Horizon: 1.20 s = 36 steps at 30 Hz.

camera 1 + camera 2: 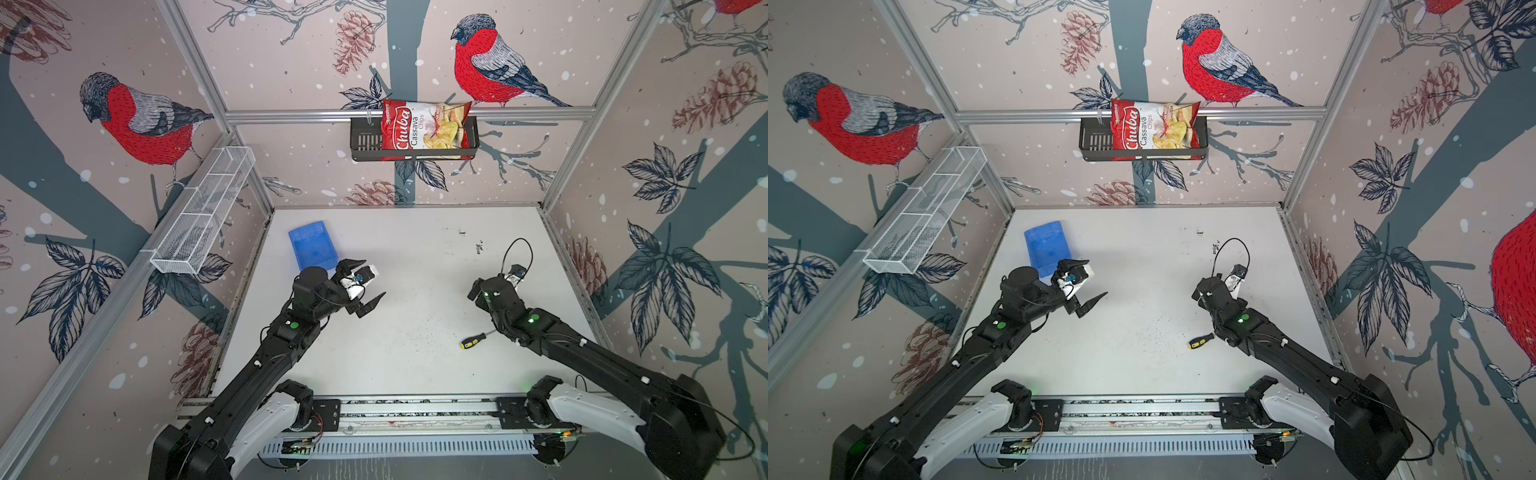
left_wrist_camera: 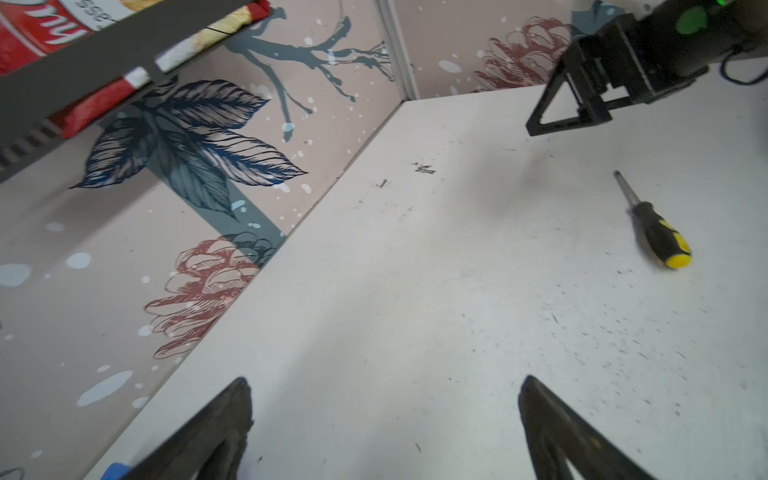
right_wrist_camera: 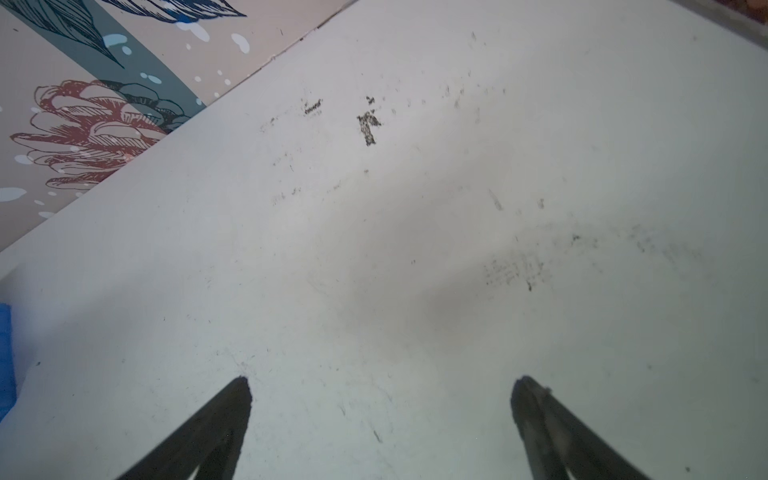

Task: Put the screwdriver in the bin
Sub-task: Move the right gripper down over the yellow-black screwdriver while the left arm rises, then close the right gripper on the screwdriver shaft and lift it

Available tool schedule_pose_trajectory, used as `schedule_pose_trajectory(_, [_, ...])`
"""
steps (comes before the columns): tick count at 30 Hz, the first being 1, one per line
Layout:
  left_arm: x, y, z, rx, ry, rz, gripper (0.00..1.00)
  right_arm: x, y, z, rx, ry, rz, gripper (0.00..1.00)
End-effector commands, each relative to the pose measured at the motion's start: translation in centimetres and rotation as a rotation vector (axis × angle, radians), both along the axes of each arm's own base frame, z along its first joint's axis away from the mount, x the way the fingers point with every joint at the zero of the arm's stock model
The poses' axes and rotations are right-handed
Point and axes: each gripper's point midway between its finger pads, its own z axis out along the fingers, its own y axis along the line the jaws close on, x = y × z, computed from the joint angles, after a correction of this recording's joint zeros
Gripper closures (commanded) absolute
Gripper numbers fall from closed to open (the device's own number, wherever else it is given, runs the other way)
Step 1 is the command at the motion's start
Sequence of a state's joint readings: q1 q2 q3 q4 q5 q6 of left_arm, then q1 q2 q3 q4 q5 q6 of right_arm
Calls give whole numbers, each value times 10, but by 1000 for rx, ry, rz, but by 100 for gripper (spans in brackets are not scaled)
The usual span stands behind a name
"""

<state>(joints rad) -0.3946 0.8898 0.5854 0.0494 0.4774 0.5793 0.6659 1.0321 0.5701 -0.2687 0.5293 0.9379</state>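
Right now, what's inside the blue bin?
Only bare blue floor shows inside the bin; the screwdriver lies out on the table. The bin's near edge is covered by the left gripper and its wrist, so that strip can't be checked.

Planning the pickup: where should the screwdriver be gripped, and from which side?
Probably grip the screwdriver by its black-and-yellow handle, from straight above, closing across its width: it lies flat on the table, and the handle is thicker than the thin shaft.

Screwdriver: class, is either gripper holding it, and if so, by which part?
Nothing is held. The screwdriver lies free on the table; the left gripper and right gripper both have jaws apart and empty.
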Motion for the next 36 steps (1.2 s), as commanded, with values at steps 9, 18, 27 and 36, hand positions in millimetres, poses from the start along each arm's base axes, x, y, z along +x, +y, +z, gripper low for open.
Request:
schedule_pose_trajectory(9, [-26, -12, -34, 63, 41, -163, 2, -51, -36, -51, 176, 174, -253, 18])
schedule_pose_trajectory(18, [-29, -13, -42, 73, 66, -180, 2, -61, -34, -79, 287, 297, -308, 38])
schedule_pose_trajectory(27, [-29, -10, -48, 92, 71, -170, 1, -64, -23, -98, 302, 429, -301, 52])
schedule_pose_trajectory(36, [-27, -8, -52, 105, 73, -158, 2, -65, -14, -110, 306, 517, -290, 61])
